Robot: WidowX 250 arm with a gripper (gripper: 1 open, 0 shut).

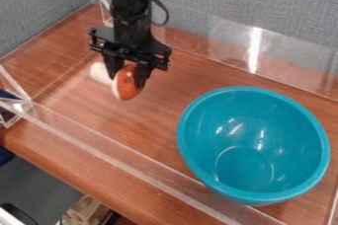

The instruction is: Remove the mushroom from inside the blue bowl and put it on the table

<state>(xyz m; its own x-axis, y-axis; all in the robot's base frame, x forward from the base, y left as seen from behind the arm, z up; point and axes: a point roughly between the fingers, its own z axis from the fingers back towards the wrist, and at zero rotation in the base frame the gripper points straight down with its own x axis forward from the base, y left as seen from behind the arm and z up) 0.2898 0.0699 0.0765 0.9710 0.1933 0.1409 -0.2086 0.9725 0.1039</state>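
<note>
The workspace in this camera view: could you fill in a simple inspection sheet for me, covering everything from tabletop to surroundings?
Surface: reddish-brown wooden table, glossy, edged by clear walls
Job's things: blue bowl at the right, nothing in it; mushroom outside it, at the gripper
Clutter: nothing seen on the tabletop
Gripper: closed on the mushroom
Cables: dark cable beside the arm
Surroundings: grey textured panels behind
</note>
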